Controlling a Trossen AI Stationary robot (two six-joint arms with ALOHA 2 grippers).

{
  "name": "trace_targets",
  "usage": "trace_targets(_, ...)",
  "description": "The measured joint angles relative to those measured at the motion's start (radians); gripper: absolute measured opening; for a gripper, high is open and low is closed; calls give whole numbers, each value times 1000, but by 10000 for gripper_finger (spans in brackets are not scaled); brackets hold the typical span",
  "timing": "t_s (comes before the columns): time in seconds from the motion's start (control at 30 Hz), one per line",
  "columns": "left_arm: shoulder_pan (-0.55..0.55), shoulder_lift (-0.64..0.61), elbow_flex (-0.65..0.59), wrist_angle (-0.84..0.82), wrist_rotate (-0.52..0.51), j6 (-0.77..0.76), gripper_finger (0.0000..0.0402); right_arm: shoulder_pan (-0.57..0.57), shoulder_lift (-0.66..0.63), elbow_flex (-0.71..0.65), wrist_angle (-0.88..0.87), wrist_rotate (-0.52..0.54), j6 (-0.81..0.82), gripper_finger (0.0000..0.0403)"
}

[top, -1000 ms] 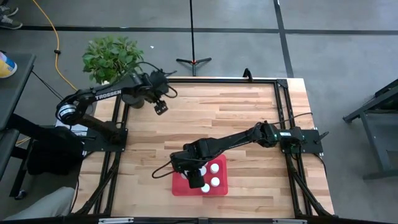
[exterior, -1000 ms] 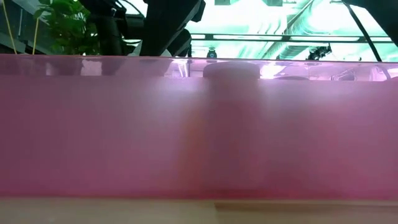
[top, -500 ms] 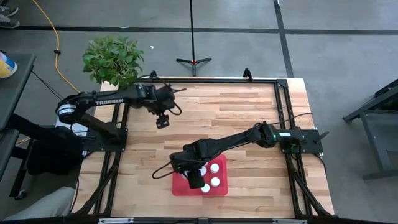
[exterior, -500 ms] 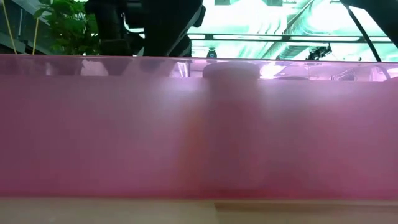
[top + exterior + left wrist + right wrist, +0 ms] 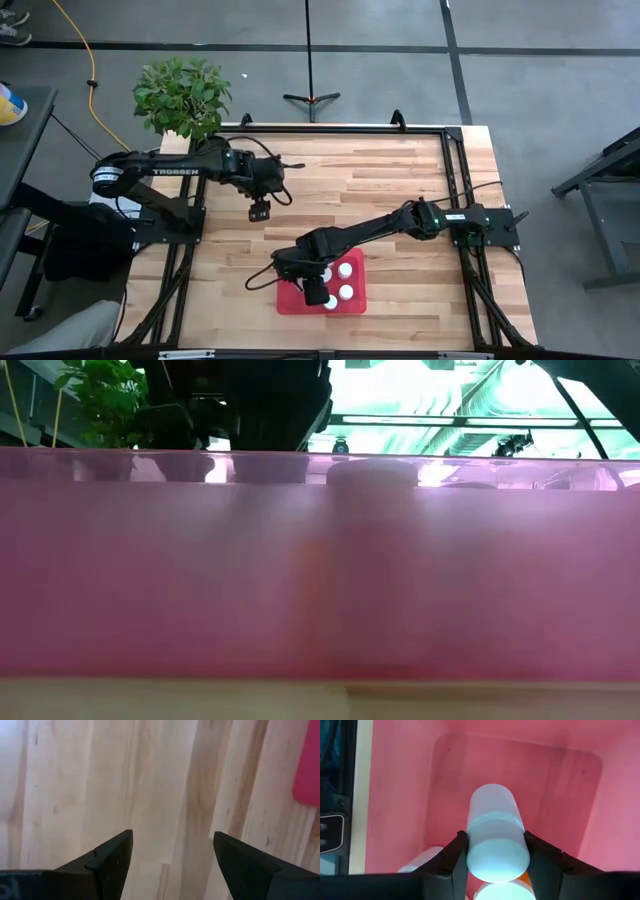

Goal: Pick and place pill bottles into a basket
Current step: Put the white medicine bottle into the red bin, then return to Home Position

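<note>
The red tray lies near the table's near edge, and its wall fills the low view. At least three white-capped pill bottles stand in it. One cap shows above the rim. My right gripper is over the tray's left part, shut on a white pill bottle. Another bottle with an orange body sits close under it. My left gripper is open and empty over bare wood, left of and beyond the tray. My right gripper pinches the white bottle between its two fingers, on the sides of its wider near end. The fingers come from above, pointing down into the tray. The bottle points away below the fingers. I cannot tell whether it stands on the tray floor.
A potted plant stands off the table's far left corner. A black frame runs round the table edge. A corner of the red tray shows in the left wrist view. Bare wood lies across the table's far half.
My left gripper has come from the far left of the table toward the near edge and the tray, staying open. My right gripper has come down a little over the tray with the bottle.
</note>
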Motion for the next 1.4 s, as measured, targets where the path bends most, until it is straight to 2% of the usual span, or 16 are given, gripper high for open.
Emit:
trace_targets(0.07, -12, -1, 0, -10, 0, 0, 310, 0, 0, 0, 1, 0, 0, 169)
trace_targets(0.27, -26, -24, 0, -16, 0, -8, 310, 0, 0, 0, 23, 36, 25, 301)
trace_targets(0.4, -24, -63, 0, -18, 5, -29, 310, 0, 0, 0, 30, 37, 25, 344)
trace_targets(0.57, -24, -134, 0, -9, 16, -45, 310, 0, 0, 12, 4, 40, 19, 355)
trace_targets(0.77, -25, -232, -41, 54, 35, -71, 310, 0, -21, 17, -38, 108, 25, 357)
trace_targets(1.1, -25, -334, -104, 134, 89, -148, 310, 12, -174, 15, -51, 146, 25, 357)
trace_targets(1.23, -57, -363, -181, 204, 95, -148, 310, 36, -246, 15, -57, 266, 22, 358)
trace_targets(1.4, -157, -403, -303, 360, 96, -152, 310, 89, -327, 15, -95, 499, 10, 358)
